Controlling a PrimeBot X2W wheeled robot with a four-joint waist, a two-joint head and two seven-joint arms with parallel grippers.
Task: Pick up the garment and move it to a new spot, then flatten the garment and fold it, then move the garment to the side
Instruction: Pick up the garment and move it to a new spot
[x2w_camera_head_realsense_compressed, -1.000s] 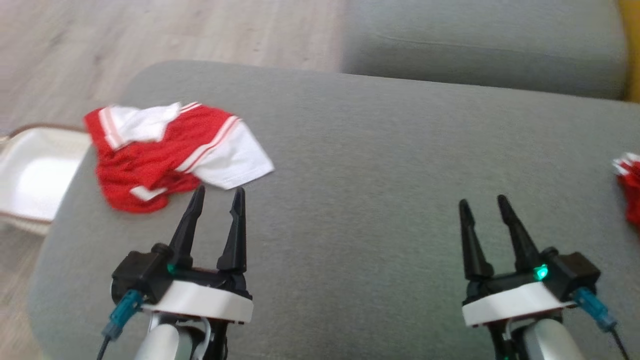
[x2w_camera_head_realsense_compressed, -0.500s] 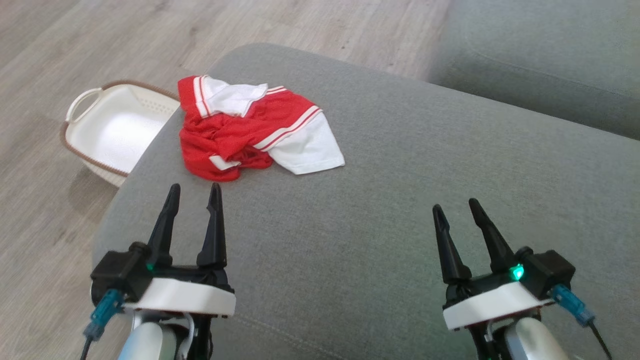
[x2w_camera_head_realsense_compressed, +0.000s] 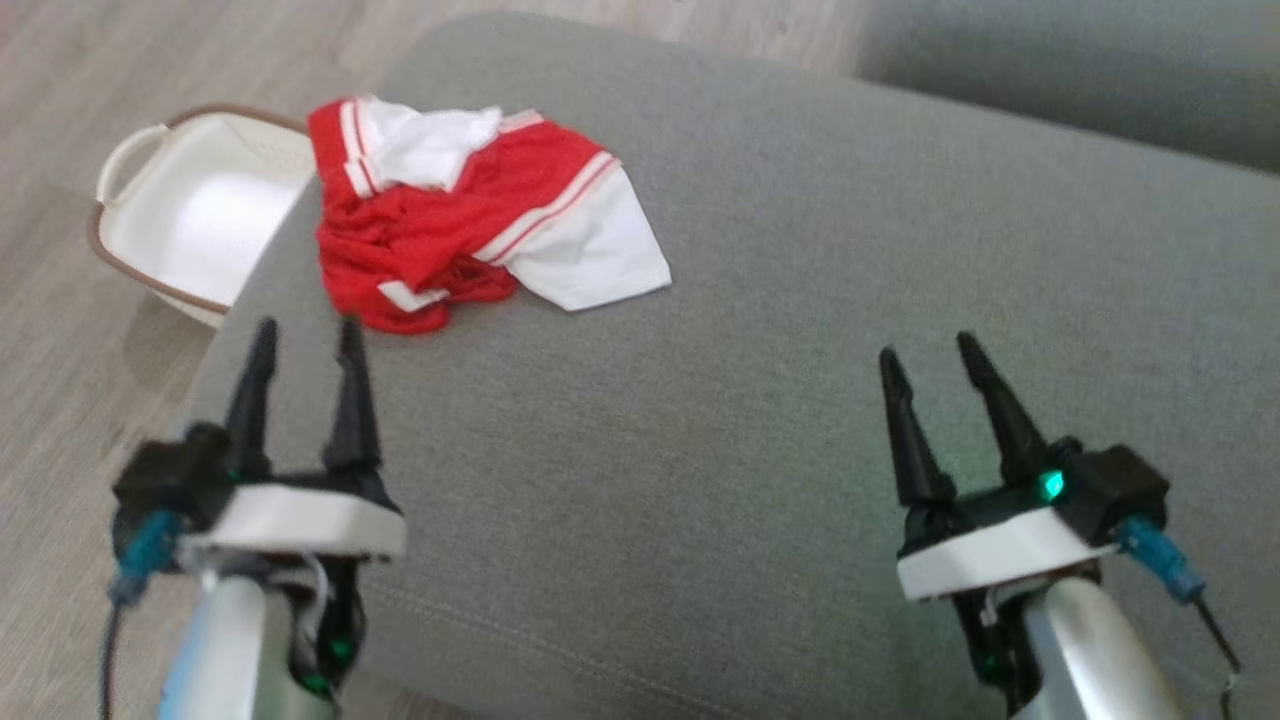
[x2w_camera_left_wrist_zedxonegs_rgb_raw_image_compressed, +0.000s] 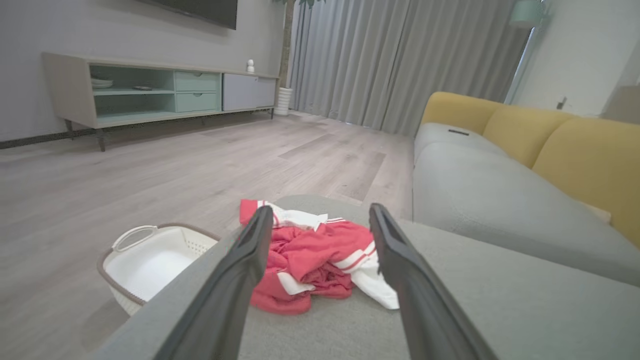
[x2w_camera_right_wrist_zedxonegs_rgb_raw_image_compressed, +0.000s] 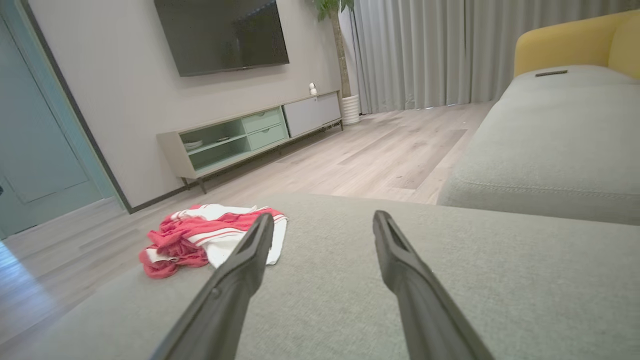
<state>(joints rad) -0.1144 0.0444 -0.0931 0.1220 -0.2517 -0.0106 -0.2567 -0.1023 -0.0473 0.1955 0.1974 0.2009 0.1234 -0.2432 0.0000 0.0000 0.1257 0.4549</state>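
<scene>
At upper left the garment (x2w_camera_head_realsense_compressed: 470, 215) lies crumpled on the cushion (x2w_camera_head_realsense_compressed: 760, 330); I keep left pincer (x2w_camera_head_realsense_compressed: 306, 328) and right pincer (x2w_camera_head_realsense_compressed: 927, 347) apart, empty, poised for pickup.

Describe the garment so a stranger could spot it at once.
Find the big grey cushion. Near its corner, beside the white basket on the floor, lies a crumpled garment. It is bright red with white stripes and a white panel, unlike the plain cushion and basket.
</scene>
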